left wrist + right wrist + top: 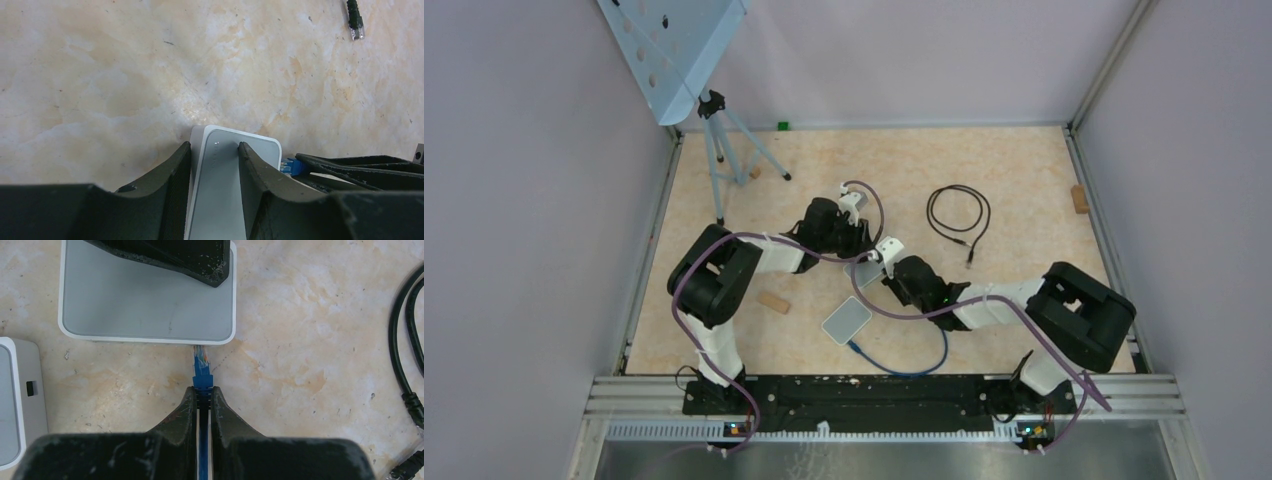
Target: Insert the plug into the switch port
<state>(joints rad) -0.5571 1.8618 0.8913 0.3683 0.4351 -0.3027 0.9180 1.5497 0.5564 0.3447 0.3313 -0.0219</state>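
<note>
The switch [145, 295] is a flat white box with a grey top, lying flat on the table. The plug [201, 360], a clear connector on a blue boot, points at the switch's near side wall close to one corner. Its tip meets that wall. How far it sits in the port cannot be told.

The right gripper [202, 392] is pressed together on the blue boot just behind the plug, in line with it. The left gripper [214, 146] stands partway spread over the switch. One finger lies along a side edge and the other rests on the top face.

A second white unit [847, 320] lies just beside the switch, nearer the arm bases. The blue cable [924, 368] loops round to it. A coiled black cable [959, 212] lies well apart, and so do three cork-coloured blocks [773, 302].

The table [984, 160] is marbled beige, enclosed by pale lilac walls [524, 200]. A tripod [719, 160] in the far left corner carries a perforated blue panel [669, 45].
</note>
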